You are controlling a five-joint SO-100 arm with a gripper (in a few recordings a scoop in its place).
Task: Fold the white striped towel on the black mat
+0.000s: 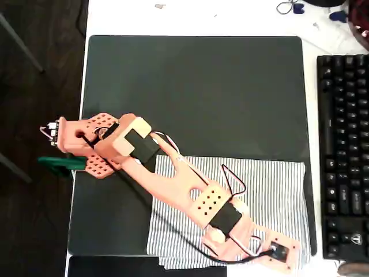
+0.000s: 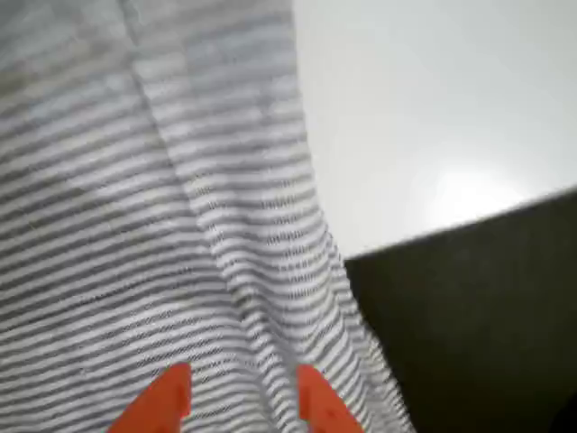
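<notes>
Wrist view looks down past two orange fingertips point(image 2: 171, 392) at the white striped towel point(image 2: 162, 207), a raised crease of the cloth running between them toward the bottom of the picture. The gripper point(image 2: 242, 397) stands parted, with striped cloth visible in the gap; whether the tips already press the fabric cannot be told. Overhead, the towel point(image 1: 271, 190) lies on the lower right part of the black mat point(image 1: 196, 92), its lower edge hanging past the mat's near border, while the orange arm point(image 1: 173, 179) stretches across it from the left.

The risk, judged from here, is a thin bite: closing on the single ridge may catch only one layer, and the cloth could slip free or drag in a bunch rather than fold cleanly. A pull taken too low could also sweep the towel further off the mat's edge, where the wrist view shows the mat corner point(image 2: 469, 325) meeting the white table point(image 2: 433, 108).

Room for the fold lies upward in the overhead view, where the mat is bare. To the right, a black keyboard point(image 1: 343, 156) sits just beside the mat, leaving little margin on that side.
</notes>
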